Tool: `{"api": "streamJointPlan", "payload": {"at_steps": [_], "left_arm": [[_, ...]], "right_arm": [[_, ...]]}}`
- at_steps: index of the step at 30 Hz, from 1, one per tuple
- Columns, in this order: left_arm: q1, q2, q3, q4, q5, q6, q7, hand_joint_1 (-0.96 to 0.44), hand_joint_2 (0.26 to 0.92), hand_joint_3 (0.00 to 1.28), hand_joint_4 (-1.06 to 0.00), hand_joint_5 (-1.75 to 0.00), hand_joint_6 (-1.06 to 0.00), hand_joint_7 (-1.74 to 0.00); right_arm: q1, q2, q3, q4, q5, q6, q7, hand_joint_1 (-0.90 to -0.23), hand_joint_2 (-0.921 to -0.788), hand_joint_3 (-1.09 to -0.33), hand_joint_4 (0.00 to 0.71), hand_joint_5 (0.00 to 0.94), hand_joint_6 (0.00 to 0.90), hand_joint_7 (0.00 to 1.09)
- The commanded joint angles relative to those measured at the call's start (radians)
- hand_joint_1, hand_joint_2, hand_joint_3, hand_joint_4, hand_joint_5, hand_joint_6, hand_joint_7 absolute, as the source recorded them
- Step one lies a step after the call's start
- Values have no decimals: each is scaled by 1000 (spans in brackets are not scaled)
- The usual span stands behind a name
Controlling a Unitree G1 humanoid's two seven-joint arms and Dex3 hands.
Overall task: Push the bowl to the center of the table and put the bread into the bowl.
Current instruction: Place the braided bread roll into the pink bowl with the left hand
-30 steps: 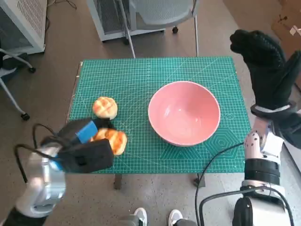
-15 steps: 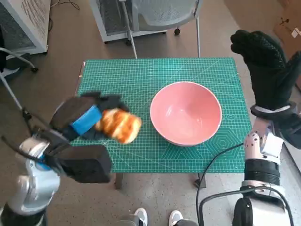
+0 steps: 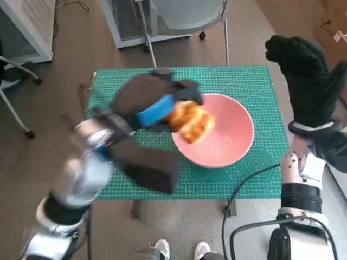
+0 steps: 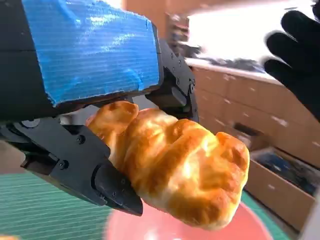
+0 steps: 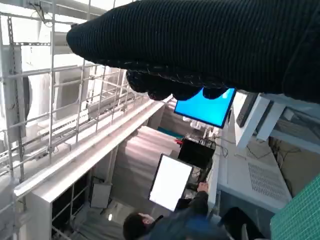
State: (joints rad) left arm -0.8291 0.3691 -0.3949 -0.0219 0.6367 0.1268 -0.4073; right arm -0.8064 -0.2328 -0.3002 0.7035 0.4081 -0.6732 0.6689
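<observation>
left hand (image 3: pixel 149 103) grips bread (image 3: pixel 190 121) | over bowl (image 3: pixel 230 149) | right hand (image 3: pixel 304 76) raised

The pink bowl (image 3: pixel 217 132) sits right of centre on the green desk (image 3: pixel 255 179), and its open mouth is partly covered on the upper left by the left hand (image 3: pixel 154 103) holding the bread (image 3: pixel 191 122) above the rim. The bowl's right and lower parts lie uncovered. The right hand (image 3: pixel 303 76) is raised beyond the desk's right edge, well apart from the bowl. A cable (image 3: pixel 246 187) crosses the desk's lower right corner. A chair (image 3: pixel 184 21) stands at the top edge.
</observation>
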Motion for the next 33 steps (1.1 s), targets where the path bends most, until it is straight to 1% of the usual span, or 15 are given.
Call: {"api": "streamJointPlan", "payload": {"at_steps": [1,13,16,19,20,21,22,23,24,25,26,27,28,30,33], "left_arm": [[-75,-64,-45,164,11,-88,61,1,918,14,-787,-1073,-657,-1121],[-213,-194,-99,593,14,-234,178,2,916,17,-783,-1057,-662,-1134],[-230,-207,-100,664,11,-253,189,2,918,22,-767,-1109,-663,-1102],[-234,-221,-95,712,-6,-236,160,5,920,78,-693,-1265,-621,-1063],[-234,-223,-93,720,-11,-226,145,128,920,155,-598,-1344,-524,-850],[-234,-226,-91,725,-17,-206,120,171,920,184,-562,-1374,-506,-743],[-234,-228,-89,729,-21,-194,104,141,878,191,-398,-987,-433,-533],[-235,-230,-87,728,-29,-170,77,120,861,175,-340,-649,-404,-366],[-236,-230,-85,727,-34,-152,58,81,825,145,-243,-415,-362,-240],[-236,-229,-87,722,-34,-139,43,67,813,133,-209,-332,-347,-195],[-236,-227,-89,717,-33,-131,33,3,786,110,-151,-213,-320,-127],[-236,-223,-96,711,-23,-128,29,-20,779,99,-130,-171,-311,-103],[-234,-214,-105,701,-10,-132,29,-94,765,79,-99,-109,-298,-67],[-229,-203,-112,691,0,-143,33,-236,756,54,-48,-45,-271,-28],[-226,-198,-110,697,0,-159,43,-324,755,38,-15,-14,-252,-10]], "right_arm": [[34,-6,2,-15,-3,7,-7,-665,-921,-757,275,1,391,0],[69,-18,2,-67,-16,11,-40,-674,-921,-760,275,1,389,1],[75,-20,2,-77,-18,13,-47,-675,-921,-759,275,1,388,0],[79,-22,2,-85,-20,15,-56,-676,-921,-757,275,1,385,0],[81,-23,2,-88,-21,15,-59,-676,-921,-756,275,1,384,0],[82,-24,2,-90,-21,16,-61,-676,-921,-756,275,1,383,0],[83,-24,2,-92,-21,16,-63,-676,-921,-755,275,1,383,0],[84,-25,2,-93,-22,16,-65,-675,-921,-754,276,2,382,0],[84,-26,2,-93,-22,16,-67,-675,-921,-753,275,1,382,0],[84,-26,1,-93,-21,17,-68,-675,-921,-753,275,1,381,0],[84,-26,1,-92,-20,18,-69,-675,-921,-751,275,1,381,0],[83,-26,1,-92,-19,19,-70,-675,-921,-751,275,1,381,0],[83,-26,2,-91,-18,20,-70,-676,-921,-749,275,1,380,0],[82,-24,3,-89,-17,20,-71,-677,-921,-747,276,2,381,0],[78,-21,4,-83,-18,19,-73,-677,-921,-745,277,2,381,1]]}}
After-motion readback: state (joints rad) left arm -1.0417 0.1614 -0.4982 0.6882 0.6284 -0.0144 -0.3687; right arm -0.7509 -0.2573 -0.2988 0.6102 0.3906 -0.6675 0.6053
